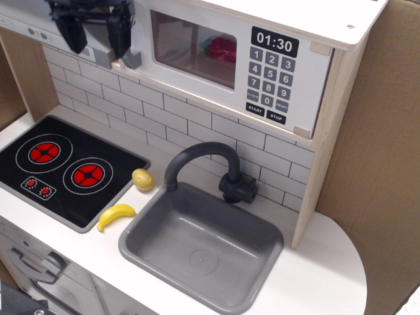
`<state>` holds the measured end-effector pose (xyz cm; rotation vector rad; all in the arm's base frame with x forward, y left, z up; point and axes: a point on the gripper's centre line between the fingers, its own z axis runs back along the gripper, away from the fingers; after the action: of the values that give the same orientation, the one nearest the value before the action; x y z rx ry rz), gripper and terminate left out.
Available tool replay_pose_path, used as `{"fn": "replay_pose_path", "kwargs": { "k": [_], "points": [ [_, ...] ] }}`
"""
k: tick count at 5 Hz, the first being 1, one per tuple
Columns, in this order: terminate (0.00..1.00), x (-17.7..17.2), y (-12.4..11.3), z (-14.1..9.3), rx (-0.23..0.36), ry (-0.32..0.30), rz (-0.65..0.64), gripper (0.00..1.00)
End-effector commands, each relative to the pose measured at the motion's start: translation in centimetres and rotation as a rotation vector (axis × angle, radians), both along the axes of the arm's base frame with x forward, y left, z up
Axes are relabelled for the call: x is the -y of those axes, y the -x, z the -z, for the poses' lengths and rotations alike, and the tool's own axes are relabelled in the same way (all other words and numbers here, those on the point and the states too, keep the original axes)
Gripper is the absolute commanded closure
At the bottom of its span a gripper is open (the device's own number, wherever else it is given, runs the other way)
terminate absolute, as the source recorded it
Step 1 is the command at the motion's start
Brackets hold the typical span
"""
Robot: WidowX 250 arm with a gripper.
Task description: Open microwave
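White counter [328,262] fills the front of this toy kitchen, with brown cardboard walls behind it on the right.

Nearest lies one grey sink [134,246] sunk into the counter, with one dark curved tap [197,157] at its back edge. Just left of the sink lies one yellow banana [116,215], and a little beyond it one pale yellow lemon [142,178], at the corner of the one black hob [13,177] with its two large red rings.

Beyond these runs the white tiled backsplash [197,121], and above it sits the one microwave [230,56] in its pale wood housing. Its white door looks closed and flush, a red item showing dimly through the window. The keypad and clock digits reading 01:30 are on its right.

Farthest, at the top left, the black claw [95,36] hangs with its fingers spread moderately, holding nothing. It sits just left of the grey handle [128,52] at the door's left edge. Whether it touches the handle I cannot tell.

I judge the step in hand to be the approach to the handle. The next move seems to call for bringing the fingers around that bar, closing on it, then pulling outward so the door swings on its right side.
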<state>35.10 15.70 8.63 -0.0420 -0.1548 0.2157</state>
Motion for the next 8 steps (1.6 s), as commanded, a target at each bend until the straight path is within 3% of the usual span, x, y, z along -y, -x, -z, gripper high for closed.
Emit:
{"fn": "replay_pose_path", "kwargs": {
  "k": [1,2,3,4,5,6,8],
  "points": [
    [0.0,0.5,-2.1,-2.3,0.133,-0.01,0.089,0.0],
    [0.0,0.7,-2.7,-2.4,0.171,-0.014,0.115,0.0],
    [0.0,0.8,-2.7,-2.4,0.196,-0.023,0.147,1.0],
    [0.0,0.9,-2.6,-2.5,0.241,-0.031,0.143,1.0],
    [0.0,1.1,-2.6,-2.5,0.25,-0.031,0.138,1.0],
    [0.0,1.6,-1.5,-2.7,0.29,-0.037,0.14,1.0],
    [0.0,2.5,3.9,-3.2,0.281,-0.031,0.189,1.0]
  ]
}}
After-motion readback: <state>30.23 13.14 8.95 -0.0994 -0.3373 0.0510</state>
